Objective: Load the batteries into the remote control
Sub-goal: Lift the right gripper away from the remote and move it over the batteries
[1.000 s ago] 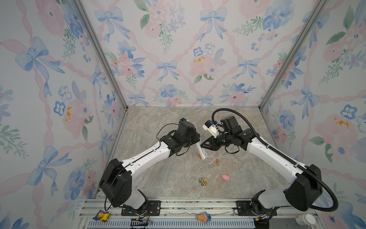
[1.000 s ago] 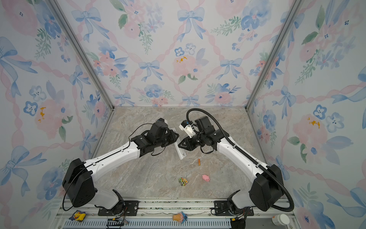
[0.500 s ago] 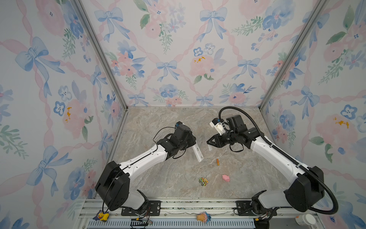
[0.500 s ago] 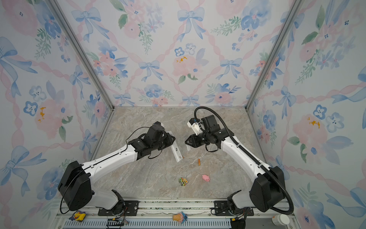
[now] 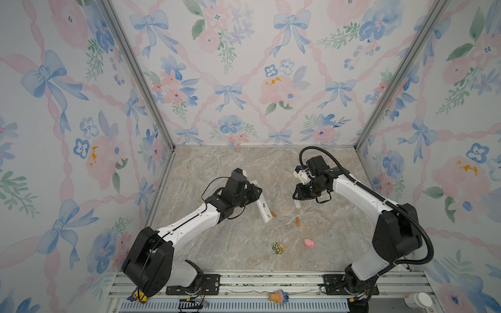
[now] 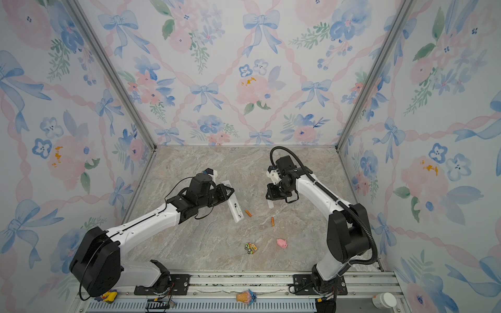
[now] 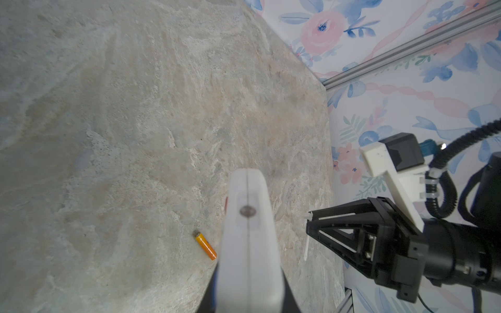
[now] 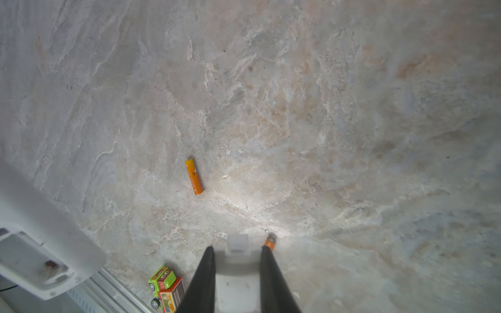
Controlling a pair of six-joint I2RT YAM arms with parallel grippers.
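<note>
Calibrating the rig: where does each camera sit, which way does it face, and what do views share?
Top views: high above the front, looking down on the beige marble table; both arms show whole.
Left wrist: behind the left gripper, looking along the long white remote control it grips; the right gripper shows.
Right wrist: behind its black fingers, clamped on a small white cover, facing the table.
Shared: both wrist views show the remote control.
</note>
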